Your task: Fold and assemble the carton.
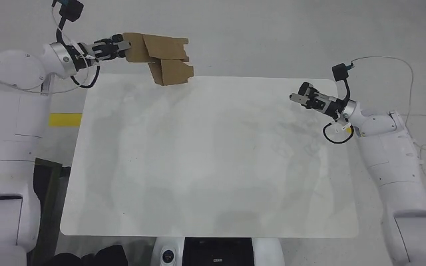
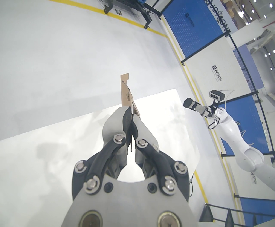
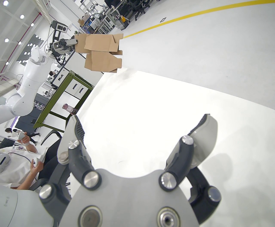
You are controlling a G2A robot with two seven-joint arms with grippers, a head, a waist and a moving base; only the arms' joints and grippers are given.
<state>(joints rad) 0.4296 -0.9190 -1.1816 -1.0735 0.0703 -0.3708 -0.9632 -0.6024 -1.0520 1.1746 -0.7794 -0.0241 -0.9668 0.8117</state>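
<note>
White table underneath. Upper left, left gripper clamps the light, bendy carton. Wide-open right gripper should pinch a free flap.

1. A white table with rounded corners.
2. A yellow line curves across the pale floor.
3. Blue wall panels stand beyond the table.
4. A green-framed stand, possibly a drawer cabinet, sits beside the table.

Bright, even light came from overhead; ceiling lamps showed as small white spots far beyond the right gripper. The white table ahead of it glared. The yellow floor line bowed near the edge.
</note>
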